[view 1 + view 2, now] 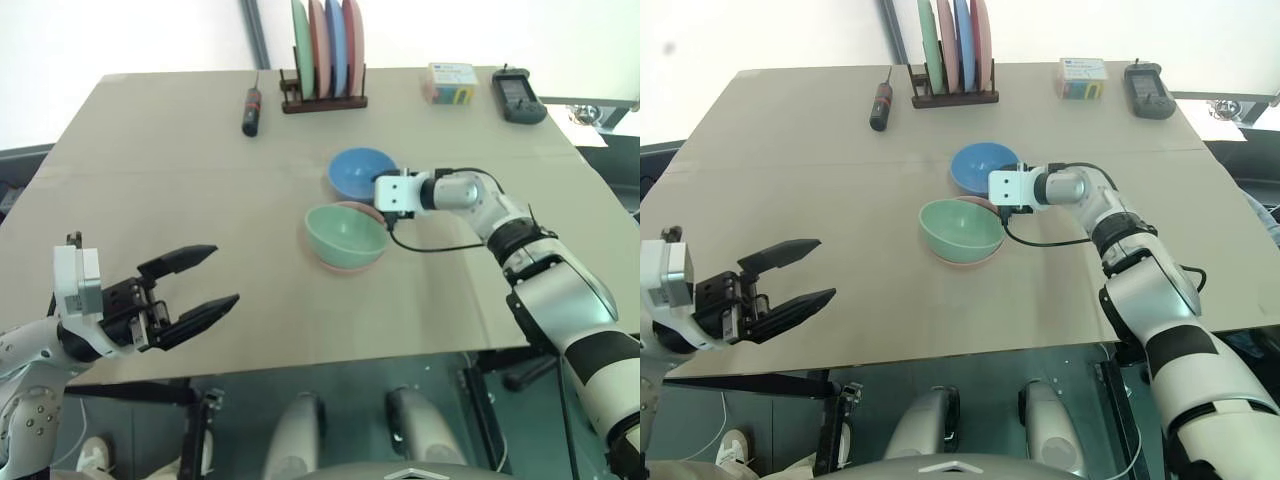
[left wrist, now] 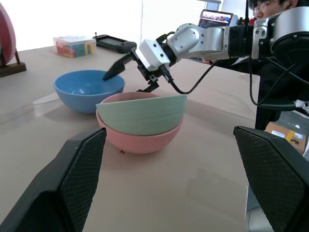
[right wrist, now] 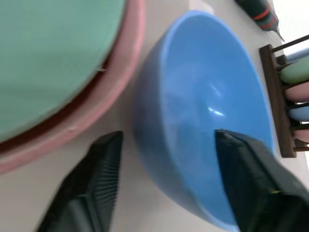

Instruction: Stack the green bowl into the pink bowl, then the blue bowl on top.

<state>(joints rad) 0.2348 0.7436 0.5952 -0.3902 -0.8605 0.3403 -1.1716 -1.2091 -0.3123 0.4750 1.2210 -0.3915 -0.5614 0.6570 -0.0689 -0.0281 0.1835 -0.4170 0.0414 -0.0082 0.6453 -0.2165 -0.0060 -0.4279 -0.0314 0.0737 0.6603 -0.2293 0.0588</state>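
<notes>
The left gripper [image 1: 205, 282] hung over the near edge of the table [image 1: 150, 180], well apart from the bowls, with its jaws spread wide and nothing between them. Farther in, the green bowl [image 1: 345, 236] sat nested in the pink bowl [image 2: 140, 137], though tilted rather than seated flat. This tilt was a risk: a bowl set on top of it would likely rock or slide off unless the green bowl settled first. The right gripper [image 3: 166, 145] straddled the near rim of the blue bowl [image 1: 360, 172], one finger inside the bowl and one outside its wall, partly open and not yet clamped on the rim. The blue bowl stood just behind the stack, very close to the pink bowl. A closing grip on so thin a rim could slip, or the outer finger, working in the narrow gap, could nudge the pink bowl and shift the stack.
</notes>
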